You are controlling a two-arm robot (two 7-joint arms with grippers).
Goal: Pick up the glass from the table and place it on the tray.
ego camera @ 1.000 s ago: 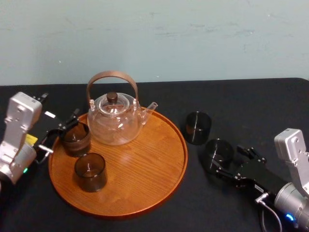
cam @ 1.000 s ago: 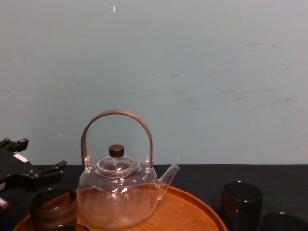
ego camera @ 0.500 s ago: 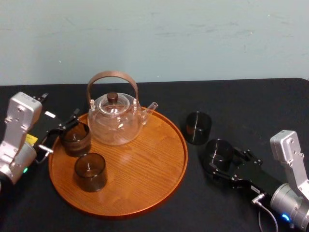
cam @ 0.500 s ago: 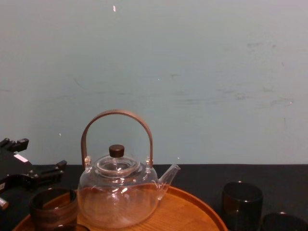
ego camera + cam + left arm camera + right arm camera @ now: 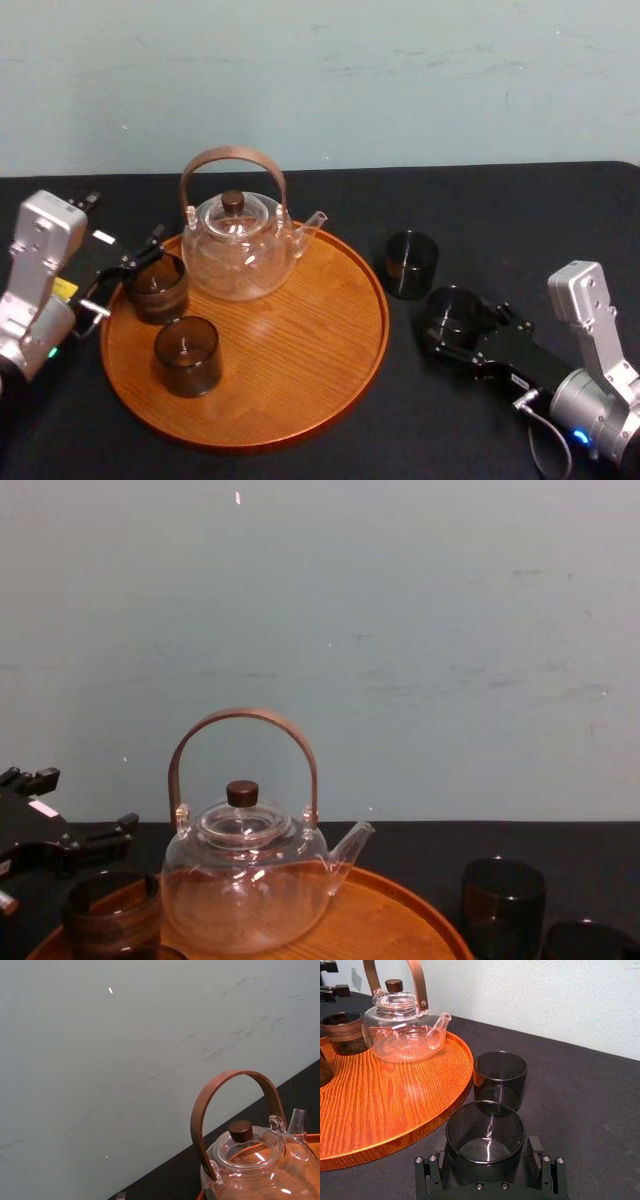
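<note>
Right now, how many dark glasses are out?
4. On the tray's left side: rear glass by the left gripper, front glass. On the table right of it: far glass, and near glass between the right gripper's open jaws. None looks hidden.

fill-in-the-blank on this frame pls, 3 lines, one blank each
1. The right tool straddles a glass standing on the ____.
2. The tray holds a teapot and ____ glasses.
3. The left tool sits at the tray's ____ edge.
Missing words: table; two; left.
</note>
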